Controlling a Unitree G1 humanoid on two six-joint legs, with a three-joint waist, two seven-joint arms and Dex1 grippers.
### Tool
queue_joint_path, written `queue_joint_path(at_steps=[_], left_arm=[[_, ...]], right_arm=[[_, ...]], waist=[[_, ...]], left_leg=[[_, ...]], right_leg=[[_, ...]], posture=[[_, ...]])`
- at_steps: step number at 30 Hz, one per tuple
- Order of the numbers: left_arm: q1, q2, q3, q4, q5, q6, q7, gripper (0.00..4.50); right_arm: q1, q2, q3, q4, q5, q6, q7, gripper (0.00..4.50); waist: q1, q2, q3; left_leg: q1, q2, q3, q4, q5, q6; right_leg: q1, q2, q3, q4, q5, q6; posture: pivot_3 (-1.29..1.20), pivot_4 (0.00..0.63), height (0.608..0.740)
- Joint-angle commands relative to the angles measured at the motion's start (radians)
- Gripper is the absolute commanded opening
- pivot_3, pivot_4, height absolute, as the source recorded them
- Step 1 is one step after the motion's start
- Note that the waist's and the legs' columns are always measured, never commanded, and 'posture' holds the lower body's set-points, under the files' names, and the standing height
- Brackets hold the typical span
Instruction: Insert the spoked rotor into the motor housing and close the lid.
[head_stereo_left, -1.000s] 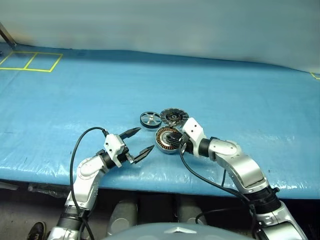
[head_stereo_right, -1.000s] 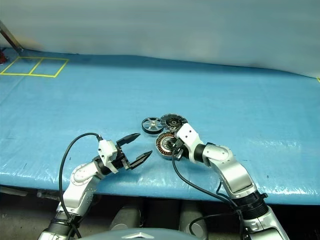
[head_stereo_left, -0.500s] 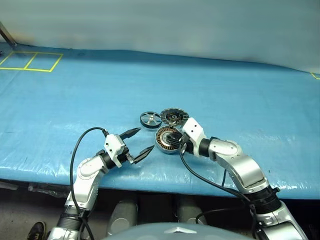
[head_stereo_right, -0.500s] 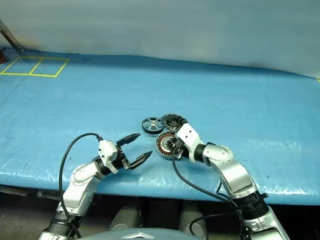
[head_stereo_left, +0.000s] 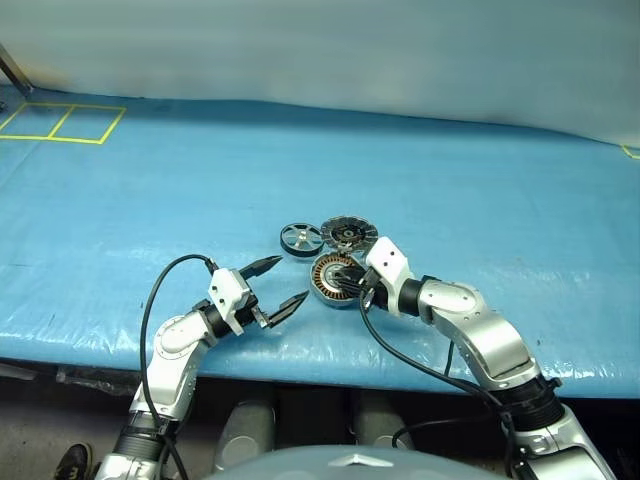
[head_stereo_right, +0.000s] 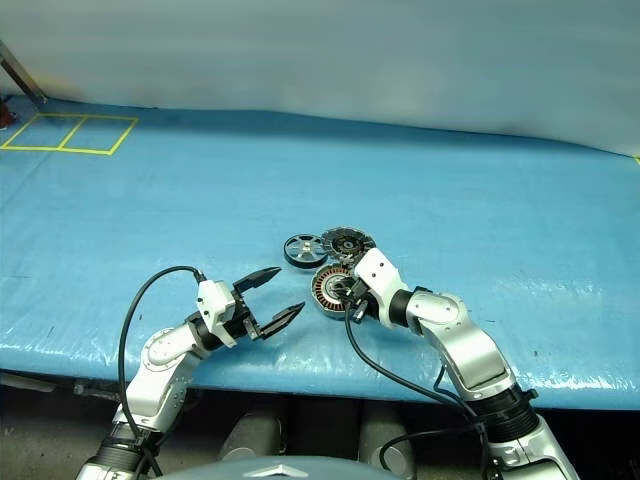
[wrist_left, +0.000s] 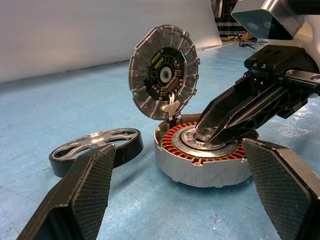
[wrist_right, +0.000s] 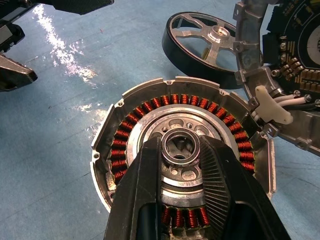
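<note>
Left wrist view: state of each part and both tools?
Housing: flat on the blue sheet, open, no wheel inside.
Lid: tipped up on edge at the housing's rim, inner face showing.
Spoked wheel: flat on the sheet beside the housing, apart.
Left tool: open, empty.
Right tool: closed on the housing's centre ring.

Both arms have silver-grey metallic shells with black joints; each wrist carries a white block housing; a black cable loops from each wrist back along the arm; the left gripper (head_stereo_left: 276, 284) has black tapered fingers (wrist_left: 87, 192) with finely textured pads.
</note>
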Motion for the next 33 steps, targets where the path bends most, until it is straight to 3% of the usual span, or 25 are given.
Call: queue_joint_path(at_steps=[1,33], left_arm=[[0.004,0.004,-0.014,-0.006,0.015,-0.008,0.001,4.44],[0.005,0.007,-0.017,0.003,0.014,-0.018,0.012,4.44]], right_arm=[[-0.009,0.006,-0.031,-0.024,0.014,-0.007,-0.004,0.74],[-0.012,0.01,-0.015,-0.009,-0.001,0.004,-0.008,0.74]], waist=[[0.0,0.0,0.0],[0.0,0.0,0.0]], left_leg=[[0.0,0.0,0.0,0.0,0.0,0.0],[0.0,0.0,0.0,0.0,0.0,0.0]], right_leg=[[0.0,0.0,0.0,0.0,0.0,0.0],[0.0,0.0,0.0,0.0,0.0,0.0]], posture=[[0.0,0.15,0.74],[0.0,0.15,0.74]])
